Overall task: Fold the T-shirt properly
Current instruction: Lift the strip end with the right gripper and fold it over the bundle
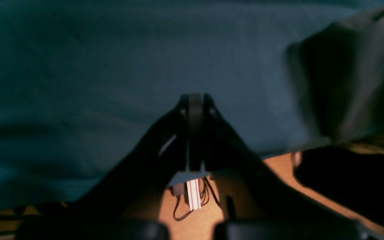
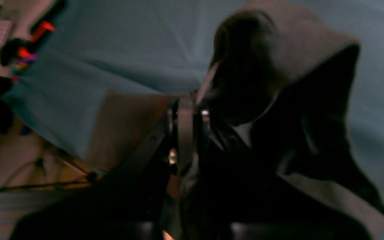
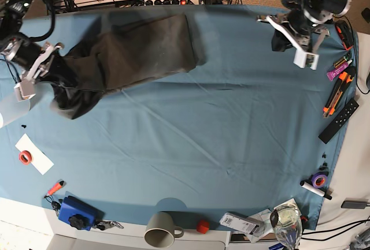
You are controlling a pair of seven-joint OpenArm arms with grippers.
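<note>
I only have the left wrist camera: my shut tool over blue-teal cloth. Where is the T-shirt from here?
Observer: In the base view the dark charcoal-grey cotton T-shirt lies at the far left of the blue-teal table cloth, well apart from your left tool.
Operator: Does the right tool have it?
Observer: The right tool is shut, with the shirt bunched against its side. I cannot tell whether any fabric is pinched.
Operator: Is it folded at all?
Observer: Not neatly. One wide part lies fairly flat near the far edge, and the rest is a wrinkled heap by the right arm.
</note>
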